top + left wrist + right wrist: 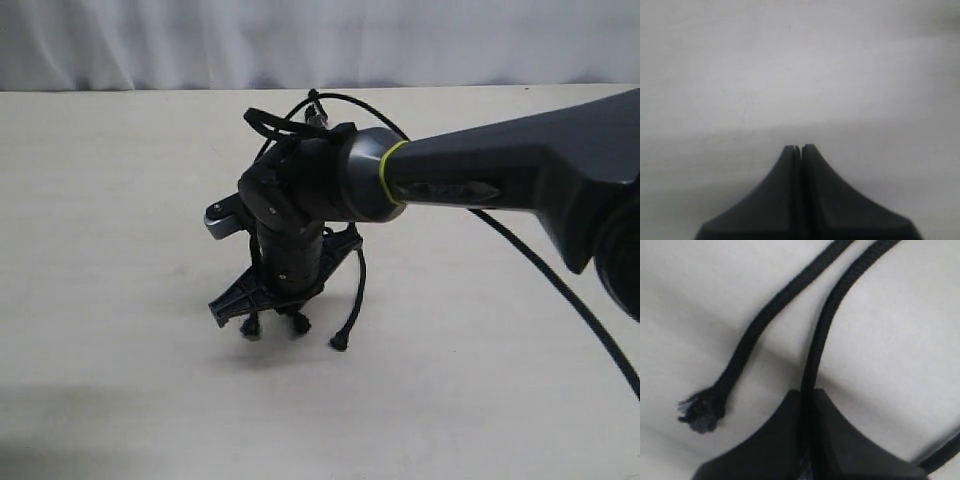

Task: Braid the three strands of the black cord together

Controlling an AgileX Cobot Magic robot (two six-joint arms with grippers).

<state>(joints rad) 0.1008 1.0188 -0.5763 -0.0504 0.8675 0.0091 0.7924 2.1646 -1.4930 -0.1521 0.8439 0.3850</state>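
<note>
right jaws pinch one strand [826, 315]; left jaws pressed together, empty
it runs straight out from them, frayed strand [747, 340] just beside

I work at what reads as a lab test bench: plain cream tabletop [100, 300], white curtain [150, 40] hung along its far edge.
</note>
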